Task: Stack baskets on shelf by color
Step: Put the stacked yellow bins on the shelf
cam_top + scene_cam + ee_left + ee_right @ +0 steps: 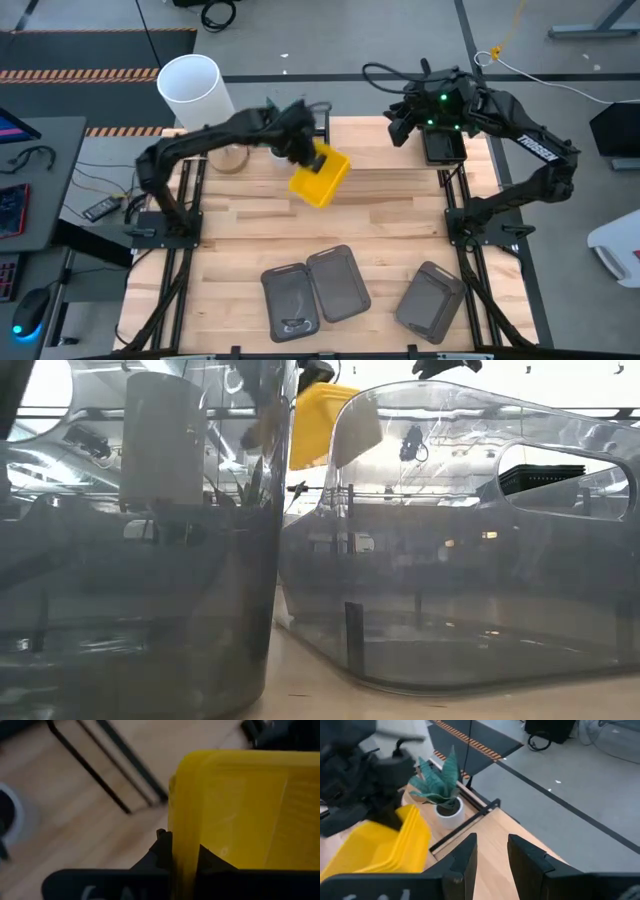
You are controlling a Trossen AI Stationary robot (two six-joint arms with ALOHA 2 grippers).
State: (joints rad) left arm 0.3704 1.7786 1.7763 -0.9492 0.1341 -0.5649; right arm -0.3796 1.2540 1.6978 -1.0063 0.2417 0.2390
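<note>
Tabletop (400, 215): 3 dark grey baskets (342, 286) are being kept at the near edge.
Left gripper (308, 157): yellow basket (322, 175) is being clamped by its rim, lifted mid-table.
Right gripper (491, 851): fingers are being held slightly apart, empty, over the far right corner.

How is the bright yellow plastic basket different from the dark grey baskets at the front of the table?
The bright yellow plastic basket is tilted in the air, pinched by the left gripper; the three dark grey baskets rest on the wooden table. It is bright and solid-coloured; they look smoky and see-through in the low view. It looks smaller than each grey one. All are rectangular plastic bins. The right gripper is open, holding nothing.
</note>
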